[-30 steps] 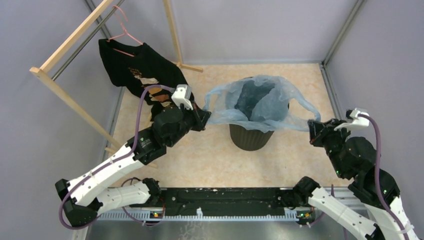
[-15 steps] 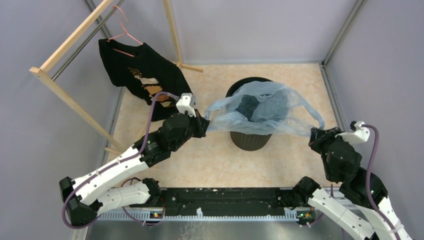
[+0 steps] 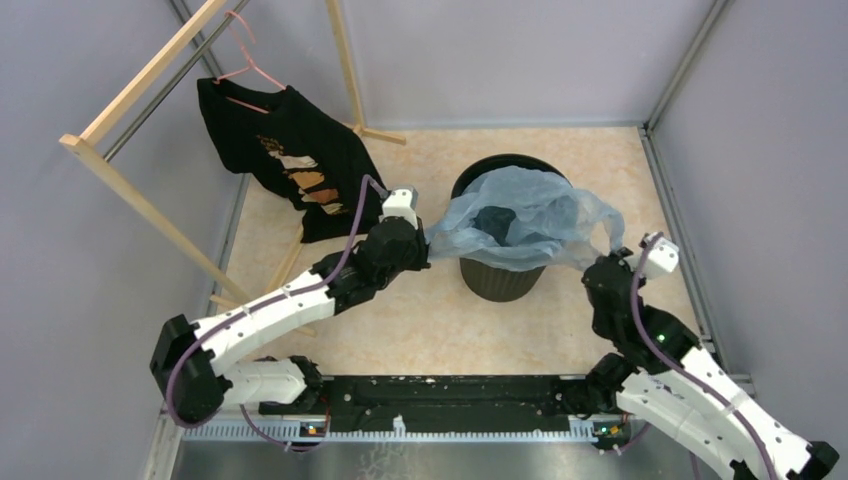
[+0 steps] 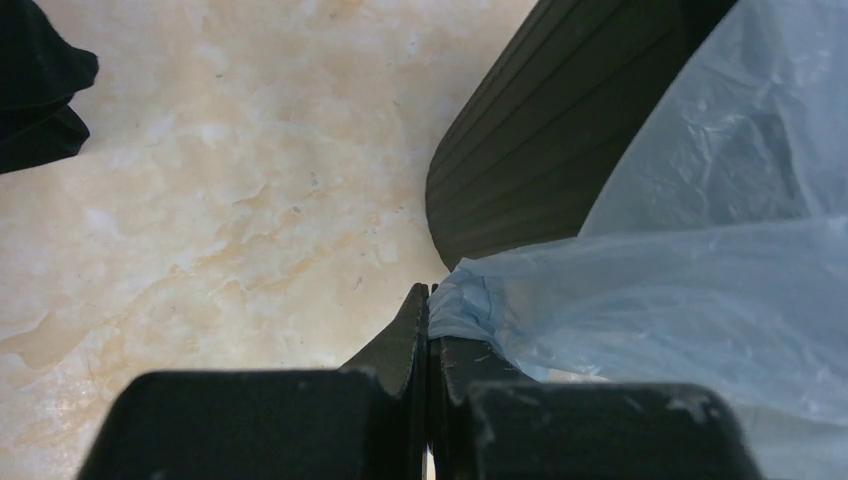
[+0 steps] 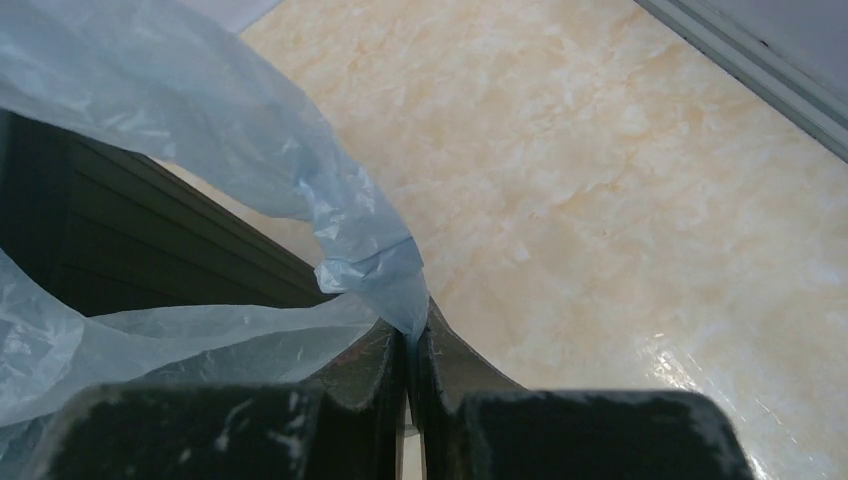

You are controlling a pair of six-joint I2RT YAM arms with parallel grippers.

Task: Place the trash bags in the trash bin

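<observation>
The thin, translucent pale-blue plastic bag sags across the mouth of the round black ribbed plastic bin, leaving the bin's far rim bare. The left gripper just left of the bin and the right gripper just right of it each pinch a bunched edge of film. The step seems to be fitting the bag in. Next, probably, both edges must be lowered past the rim. The bin stands on a marbled beige tabletop. Left of the bin, a black T-shirt hangs on a wooden rack.

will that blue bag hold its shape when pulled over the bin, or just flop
Probably floppy: the trash bag sags in wrinkles into the trash bin. Likely very light: thin see-through film. It may slip or tear where it bunches in the shut jaws of the left gripper and right gripper.
</observation>
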